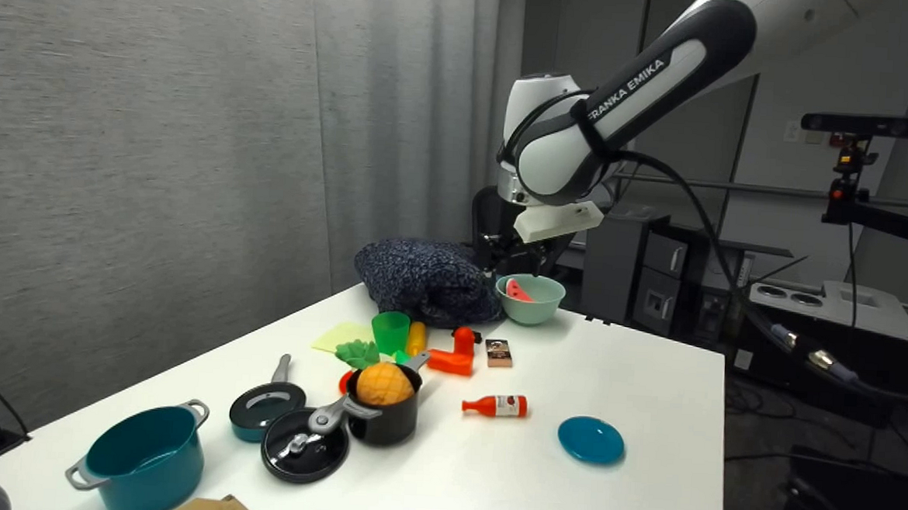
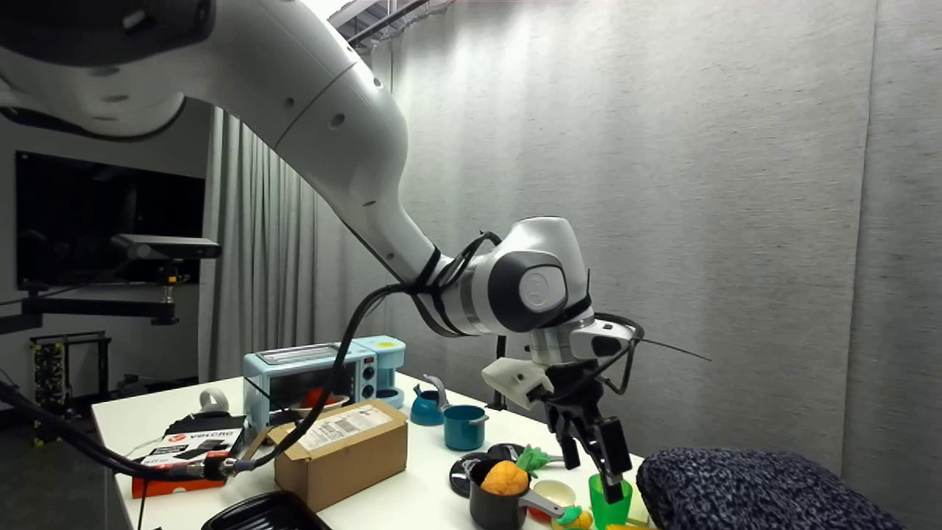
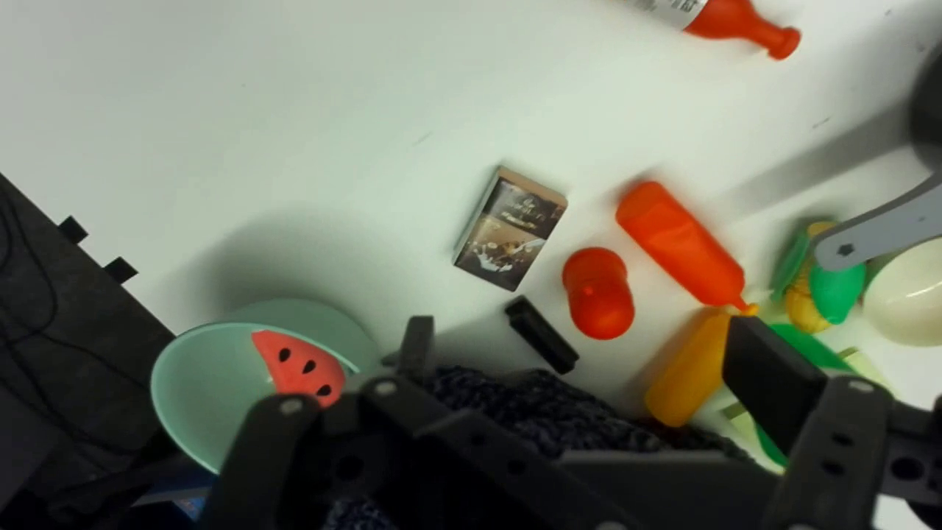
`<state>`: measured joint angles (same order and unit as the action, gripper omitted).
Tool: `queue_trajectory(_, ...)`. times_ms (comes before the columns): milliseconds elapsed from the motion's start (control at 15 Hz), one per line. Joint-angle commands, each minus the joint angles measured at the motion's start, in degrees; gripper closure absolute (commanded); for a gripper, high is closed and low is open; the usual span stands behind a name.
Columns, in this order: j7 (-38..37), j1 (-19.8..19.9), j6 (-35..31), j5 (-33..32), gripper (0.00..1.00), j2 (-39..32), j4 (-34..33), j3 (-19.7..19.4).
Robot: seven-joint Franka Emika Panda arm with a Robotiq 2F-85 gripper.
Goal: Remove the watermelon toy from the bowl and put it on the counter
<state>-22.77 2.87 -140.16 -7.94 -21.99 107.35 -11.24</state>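
Note:
The pale mint bowl (image 1: 530, 313) stands at the counter's far edge in an exterior view; it also shows at lower left in the wrist view (image 3: 195, 386). The red watermelon slice toy (image 3: 303, 369) with dark seeds leans inside it and also shows in an exterior view (image 1: 517, 292). The white counter (image 1: 489, 482) carries everything. My gripper (image 3: 592, 361) is open with nothing between its fingers. It hangs above the dark cloth, beside and above the bowl, not touching it. One finger linkage hides part of the bowl in the wrist view. The gripper also shows in an exterior view (image 2: 592, 475).
A dark knit cloth heap (image 1: 425, 281) lies against the bowl. A small picture box (image 3: 509, 232), red bottle (image 1: 496, 406), orange-red bottle (image 3: 681, 243) and blue disc (image 1: 591, 439) lie nearby. A black pot (image 1: 384, 424) holds an orange toy. A green cup (image 1: 391, 332) stands beside the cloth.

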Motion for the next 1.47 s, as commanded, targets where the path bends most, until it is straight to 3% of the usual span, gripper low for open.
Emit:
queue_trajectory(0,-4.53,1.68,-5.25,2.78,0.00,-8.67,-7.80,-1.84)
queue_trajectory(333,-12.81,1.34,-9.78,5.39,0.00,-17.46,-15.70,-6.54)
queue_trajectory(667,-19.47,-0.90,-3.85,1.16,0.00,-21.92,-22.61,-13.03)
queue_trajectory(1067,-22.38,0.82,-0.48,0.43,0.00,-25.27,-26.23,-13.56)
queue_trajectory(1400,-22.28,1.03,-1.75,0.65,0.00,-24.35,-23.84,-12.69)
